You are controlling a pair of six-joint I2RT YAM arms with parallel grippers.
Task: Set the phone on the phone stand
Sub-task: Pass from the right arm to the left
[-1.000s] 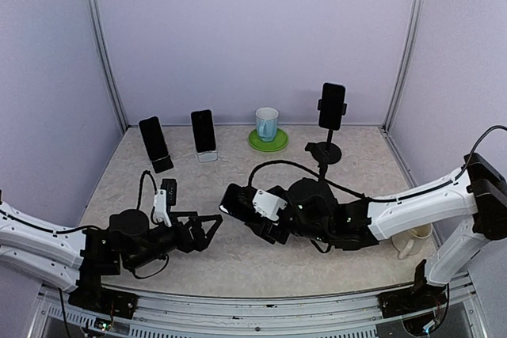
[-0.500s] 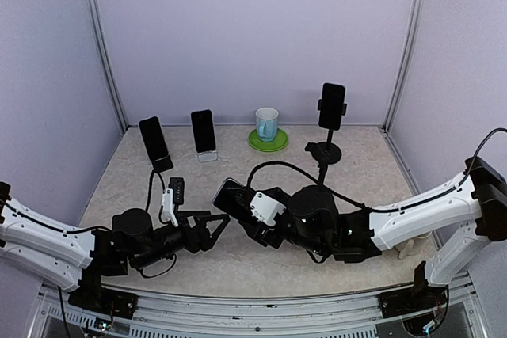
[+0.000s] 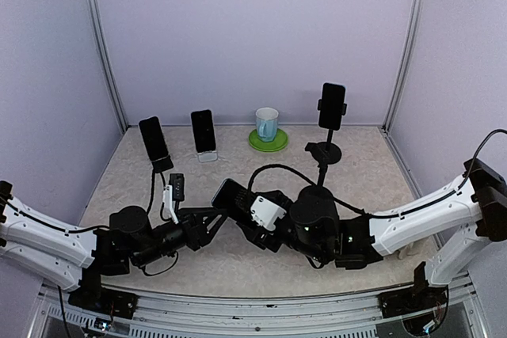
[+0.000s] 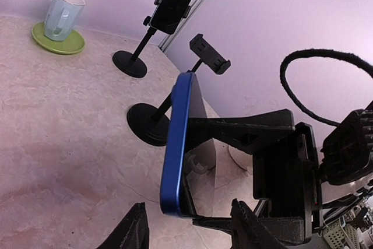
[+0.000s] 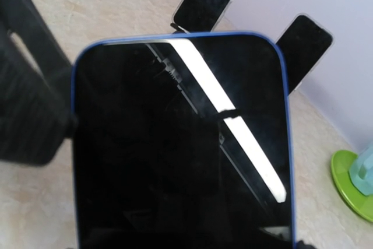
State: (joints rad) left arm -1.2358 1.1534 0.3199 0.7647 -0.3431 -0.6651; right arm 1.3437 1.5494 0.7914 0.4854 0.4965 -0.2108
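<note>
— Well, where to find the phone (image 3: 228,195)?
— Up on its edge, pinched firmly in the right gripper (image 3: 240,210). Probably turned so to offer the thin side for a handover.
— And on the left?
— Stretched out, left gripper (image 3: 215,222) half open and closing around its lower end, gripping nothing. Beyond, the empty stand (image 4: 209,60).

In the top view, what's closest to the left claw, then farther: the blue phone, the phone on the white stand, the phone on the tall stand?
1. blue phone, just beyond the left claw
2. phone on the white stand, back centre-left
3. phone on the tall stand, back right
</note>
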